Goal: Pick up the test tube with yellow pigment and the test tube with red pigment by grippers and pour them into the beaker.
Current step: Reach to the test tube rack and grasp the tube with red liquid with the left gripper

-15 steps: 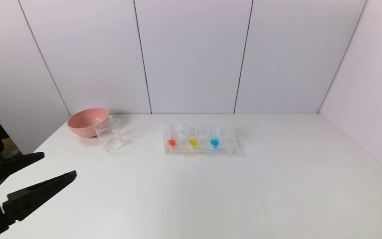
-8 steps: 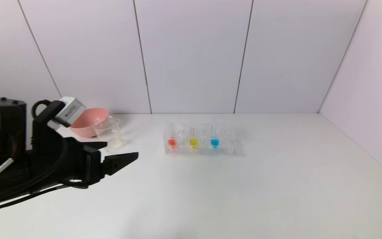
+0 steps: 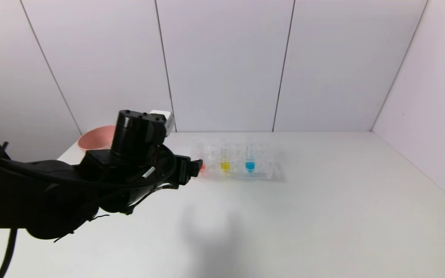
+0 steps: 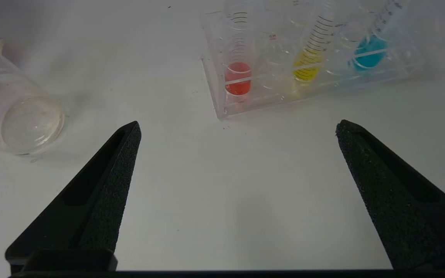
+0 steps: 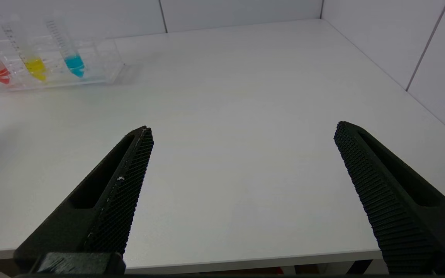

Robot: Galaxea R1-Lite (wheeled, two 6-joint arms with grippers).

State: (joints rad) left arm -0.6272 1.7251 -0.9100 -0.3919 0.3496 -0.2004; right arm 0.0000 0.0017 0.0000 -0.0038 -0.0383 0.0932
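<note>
Three slim clear tubes stand upright in a clear rack (image 4: 222,100) on the white desk (image 3: 323,216): the test tube with red pigment (image 4: 238,73), the test tube with yellow pigment (image 4: 307,63), a blue one (image 4: 367,56). The beaker (image 4: 21,119) stands left of them. The left claw (image 4: 238,127), spread wide and empty, has swung in from the desk's left edge toward the rack. The right claw (image 5: 242,131) hangs open, well apart.

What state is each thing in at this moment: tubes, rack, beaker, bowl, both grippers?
Test tube with red pigment: standing in rack, ungrasped.
Test tube with yellow pigment: in rack, ungrasped.
Blue tube: in rack.
Rack: flat on table.
Beaker: upright, no coloured liquid visible.
Pink bowl: upright, contents hidden.
Left gripper: fingers open, empty, facing rack.
Right gripper: fingers open, empty, away from rack.
</note>
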